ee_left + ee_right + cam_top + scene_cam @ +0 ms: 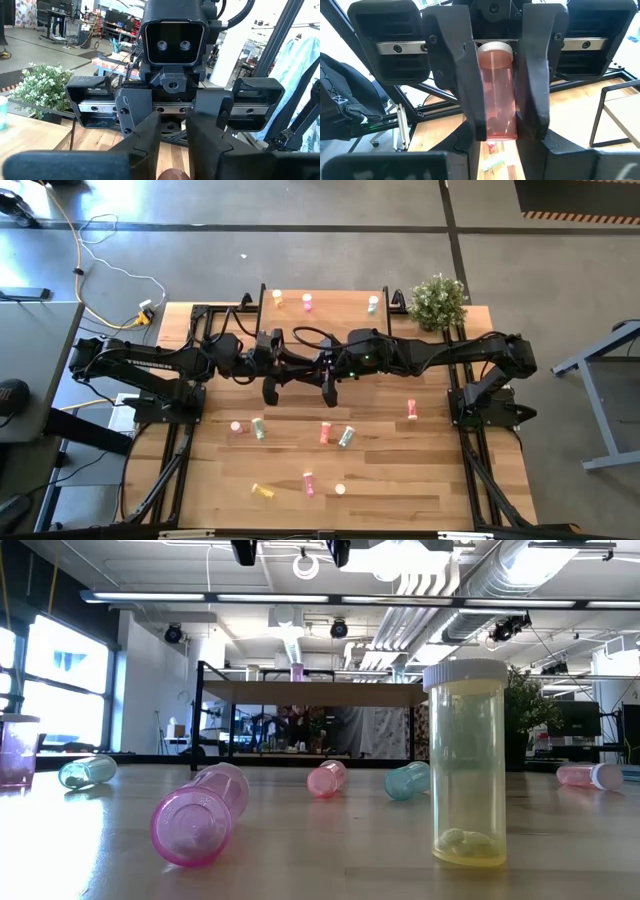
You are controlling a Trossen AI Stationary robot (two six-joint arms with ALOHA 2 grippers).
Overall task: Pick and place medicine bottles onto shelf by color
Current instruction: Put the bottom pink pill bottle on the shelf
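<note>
High above the table's middle my two grippers meet nose to nose, the left gripper [290, 366] from the left and the right gripper [318, 366] from the right. Between them a red-orange medicine bottle [496, 90] with a white cap lies level; both are shut on it. The shelf [325, 308] stands at the table's far edge with a yellow bottle [278, 298], a pink bottle [307, 302] and a pale green bottle [373, 304] on it. Several more bottles lie on the tabletop. My left gripper [500, 135] pinches the bottle's clear body [495, 70] between its two fingers, which reach level along the bottle's length. The white cap [494, 48] points back toward its palm. The bottle is clear of the table. My right gripper [173, 150] comes level from the opposite side. Its fingers [466, 145] stand against the bottle's bottom end [500, 131], one on each side. The left gripper's fingers cover part of the contact.
On the table lie pink [236, 426], green [259, 428], pink [325, 432], green [346, 437] and pink [411, 410] bottles. Nearer the front are a yellow [263, 491] and a pink one [308, 484]. One yellow bottle [467, 765] stands upright. A potted plant [438, 300] sits far right.
</note>
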